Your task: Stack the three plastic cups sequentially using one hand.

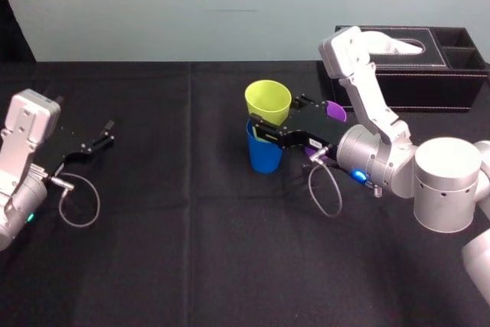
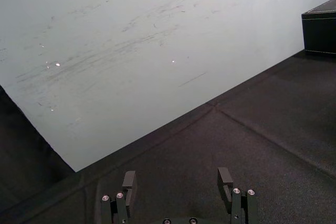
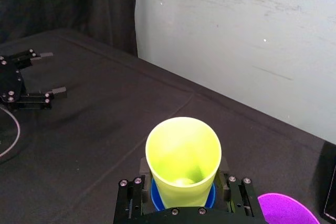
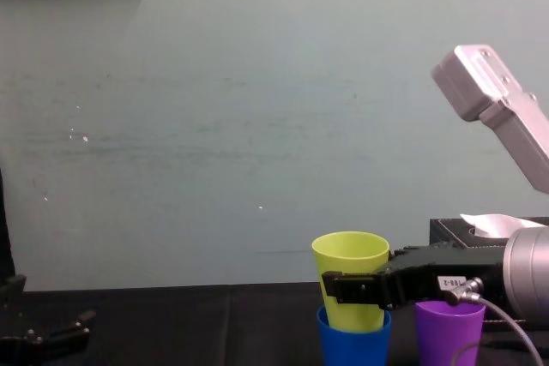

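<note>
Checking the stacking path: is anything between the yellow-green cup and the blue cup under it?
Nothing visible. The right gripper holds the yellow-green cup with its base already inside the blue cup. The purple cup stands apart on their right; the left gripper is parked open at the left of the table.

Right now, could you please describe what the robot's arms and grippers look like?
The left arm and right arm are silver-grey with cylindrical wrists and white boxy links. The left gripper and right gripper are black, slim-fingered. A thin grey cable loops at each wrist; the right gripper bears a small white label.
</note>
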`<state>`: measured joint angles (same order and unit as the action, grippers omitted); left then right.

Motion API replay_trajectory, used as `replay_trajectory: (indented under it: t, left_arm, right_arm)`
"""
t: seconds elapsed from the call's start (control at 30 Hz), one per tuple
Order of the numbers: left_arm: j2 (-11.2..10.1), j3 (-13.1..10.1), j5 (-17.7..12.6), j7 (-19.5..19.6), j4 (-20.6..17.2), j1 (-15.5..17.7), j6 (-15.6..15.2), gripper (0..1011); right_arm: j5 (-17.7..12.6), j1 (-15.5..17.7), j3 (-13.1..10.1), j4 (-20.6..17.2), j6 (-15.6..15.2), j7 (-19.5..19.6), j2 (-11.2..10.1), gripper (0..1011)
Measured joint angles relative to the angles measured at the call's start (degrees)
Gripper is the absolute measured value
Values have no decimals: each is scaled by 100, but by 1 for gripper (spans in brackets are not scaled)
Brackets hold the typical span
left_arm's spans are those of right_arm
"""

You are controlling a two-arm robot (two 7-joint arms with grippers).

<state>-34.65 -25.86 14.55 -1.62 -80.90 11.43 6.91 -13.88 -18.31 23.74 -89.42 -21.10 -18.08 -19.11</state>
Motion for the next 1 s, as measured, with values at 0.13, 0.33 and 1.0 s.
replay_trajectory:
  t: [0.13,0.33,1.0]
  left_arm:
    - [0,0,0,0,0,0,0,1011]
    - [0,0,0,0,0,0,0,1011]
    - [0,0,0,0,0,0,0,1011]
  right_arm:
    - [14,2,-1,9,-12,3,4,730]
    - [9,1,-1,4,-12,6,-1,731]
    - [-14,19,-36,-67,22,6,-23,1003]
